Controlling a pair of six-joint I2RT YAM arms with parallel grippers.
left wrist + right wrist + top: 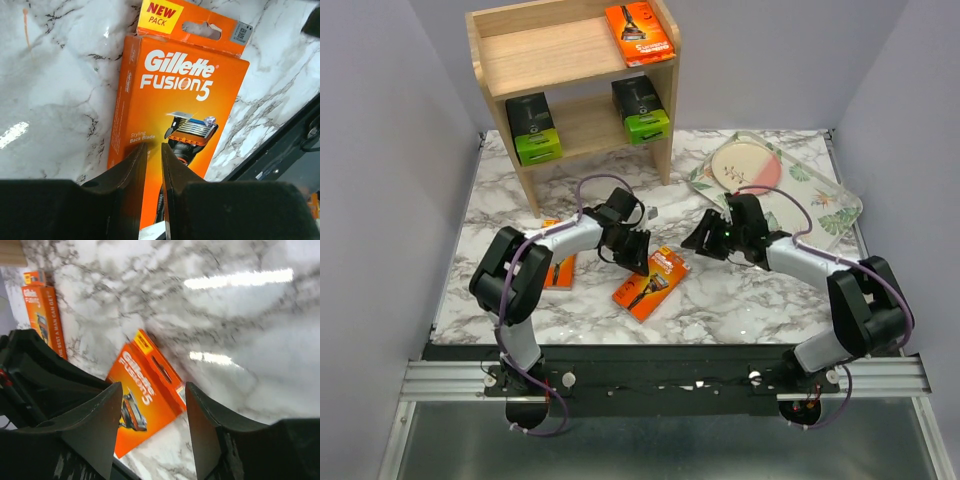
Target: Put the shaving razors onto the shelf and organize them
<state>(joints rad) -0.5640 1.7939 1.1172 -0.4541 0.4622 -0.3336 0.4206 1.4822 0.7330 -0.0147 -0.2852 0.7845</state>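
Task a little past halfway, by your pictures: three of five razor packs on shelf.
- Top tier, right end: shelved orange pack.
- Lower tier: two grey-green packs.
- Left on counter: centre orange pack, and left orange pack half under left arm.

Count: three orange, two grey-green.

Left end effector over centre orange pack, fingers nearly together; you cannot tell if it grips.

Right end effector spread wide, empty.

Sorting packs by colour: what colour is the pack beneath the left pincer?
Bright orange pack, clearest in the left wrist view.
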